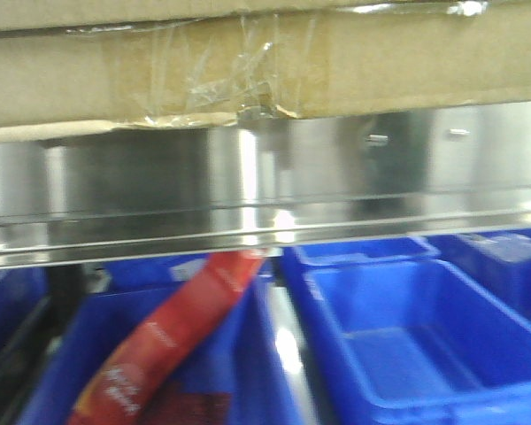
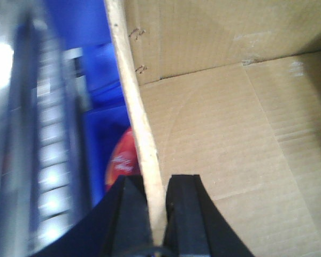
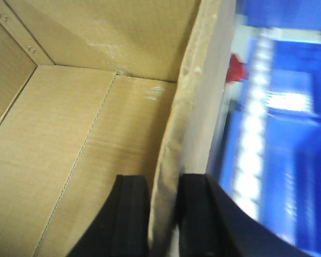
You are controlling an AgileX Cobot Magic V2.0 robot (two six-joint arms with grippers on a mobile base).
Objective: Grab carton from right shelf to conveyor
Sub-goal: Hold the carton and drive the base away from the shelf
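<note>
The brown carton (image 1: pixel 274 62) fills the top of the front view, its taped lower seam just above the right shelf's steel rail (image 1: pixel 265 177). In the left wrist view my left gripper (image 2: pixel 156 214) is shut on the carton's left wall (image 2: pixel 142 123), one black finger on each side, with the carton's inside floor (image 2: pixel 230 160) to the right. In the right wrist view my right gripper (image 3: pixel 163 214) is shut on the carton's right wall (image 3: pixel 195 107), the inside floor (image 3: pixel 85 150) lying to its left. The conveyor is out of view.
Blue plastic bins (image 1: pixel 407 336) sit on the level below the rail. A red packet (image 1: pixel 177 336) leans in the left bin (image 1: pixel 97 354). Blue bins and blurred shelf metal (image 2: pixel 48 160) lie just outside the carton's walls in both wrist views.
</note>
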